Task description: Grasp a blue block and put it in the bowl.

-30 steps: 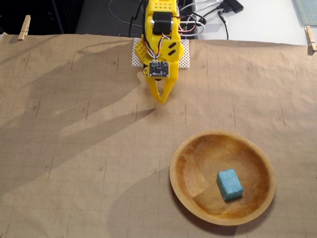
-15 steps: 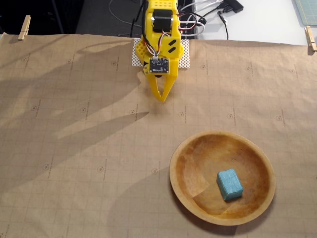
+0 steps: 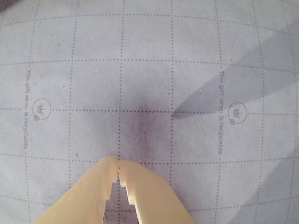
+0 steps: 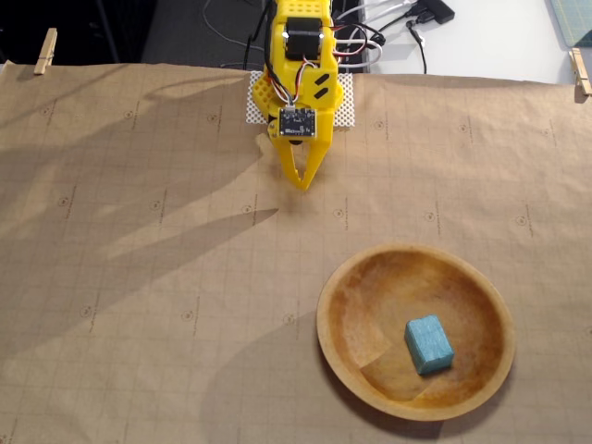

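1. While the blue block (image 4: 429,344) lay inside the bowl (image 4: 344,344), right of the bowl's centre in the fixed view, nothing touched it.
2. The bowl stood on the brown paper (image 4: 139,277) at the near right of the scene, well apart from the arm.
3. The gripper (image 4: 302,185) hung at the far side, left of the bowl, with its yellow fingers drawn together to a point and holding nothing.
4. In the wrist view, the fingertips (image 3: 108,164) met at their ends, with only a narrow slit behind them, above bare gridded paper.
5. A wooden clothespin (image 4: 44,50) clipped the paper at the far left edge; another clothespin (image 4: 580,71) clipped it at the far right.
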Motion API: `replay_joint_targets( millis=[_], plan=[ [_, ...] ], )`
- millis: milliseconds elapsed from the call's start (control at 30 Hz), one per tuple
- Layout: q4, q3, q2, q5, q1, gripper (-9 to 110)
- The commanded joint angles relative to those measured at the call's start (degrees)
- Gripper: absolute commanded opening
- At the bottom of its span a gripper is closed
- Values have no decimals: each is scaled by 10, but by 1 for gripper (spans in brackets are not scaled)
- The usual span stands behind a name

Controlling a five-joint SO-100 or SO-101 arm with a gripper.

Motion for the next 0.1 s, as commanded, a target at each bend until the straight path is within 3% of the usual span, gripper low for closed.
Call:
replay_joint_targets(
  millis=[0,67],
  plan=[
    [-2,-12,-5,-7,-3,-3],
    [-2,-12,-5,-7,-3,-3]
  ],
)
